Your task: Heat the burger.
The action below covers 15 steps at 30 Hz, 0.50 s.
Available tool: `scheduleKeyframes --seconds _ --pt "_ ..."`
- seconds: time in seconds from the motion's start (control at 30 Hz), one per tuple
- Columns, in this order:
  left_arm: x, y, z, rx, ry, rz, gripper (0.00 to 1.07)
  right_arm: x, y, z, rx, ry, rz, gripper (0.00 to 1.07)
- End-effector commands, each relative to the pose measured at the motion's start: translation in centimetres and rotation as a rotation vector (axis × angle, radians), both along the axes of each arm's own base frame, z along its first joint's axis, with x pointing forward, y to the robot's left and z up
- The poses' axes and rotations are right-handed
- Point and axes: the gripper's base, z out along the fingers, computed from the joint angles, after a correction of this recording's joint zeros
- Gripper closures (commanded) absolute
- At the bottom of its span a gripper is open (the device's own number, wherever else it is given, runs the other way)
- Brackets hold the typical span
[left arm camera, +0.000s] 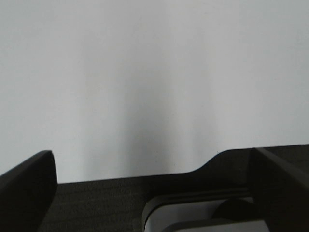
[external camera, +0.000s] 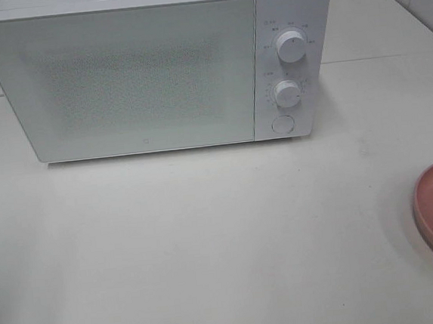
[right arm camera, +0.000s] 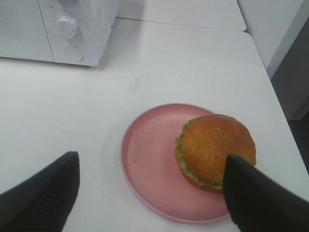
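Judging by how things lie, nothing of the heating is done yet. My right end effector (right arm camera: 149, 193) hangs above the table (right arm camera: 145, 58) with its jaws spread wide and nothing between them; the burger (right arm camera: 216, 151) sits below it, close under the dark finger (right arm camera: 260, 198) on one side, touching neither finger as far as I can tell. It rests off-centre on the pink plate (right arm camera: 145, 159), bun up, green lettuce showing at its edge. Ahead of this end effector, well apart from the plate, stands the microwave (external camera: 118, 79) with its door (external camera: 118, 83) shut, two knobs (external camera: 291, 45) and a round button (external camera: 282, 124) on its panel. My left end effector (left arm camera: 154, 193) also stands wide and holds nothing, with only bare white surface before it; I cannot tell how near the microwave it is. Left to do, as I reckon it: open the door, grasp the burger or its plate, carry it inside, close the door and turn the knobs
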Motion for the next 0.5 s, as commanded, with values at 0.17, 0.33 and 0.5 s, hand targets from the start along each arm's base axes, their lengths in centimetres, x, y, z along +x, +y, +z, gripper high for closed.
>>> scheduleKeyframes --seconds 0.17,0.33,0.5 --pt "-2.1 0.1 0.9 -0.006 -0.139 0.004 0.07 -0.4 -0.1 0.2 -0.006 -0.045 -0.003 0.32" --pt "-4.6 0.0 1.7 -0.037 -0.3 0.0 0.07 -0.4 -0.1 0.2 -0.006 -0.045 -0.003 0.32" --pt "-7.5 0.2 2.2 -0.031 -0.49 0.037 0.07 -0.4 -0.1 0.2 -0.006 -0.045 -0.003 0.32"
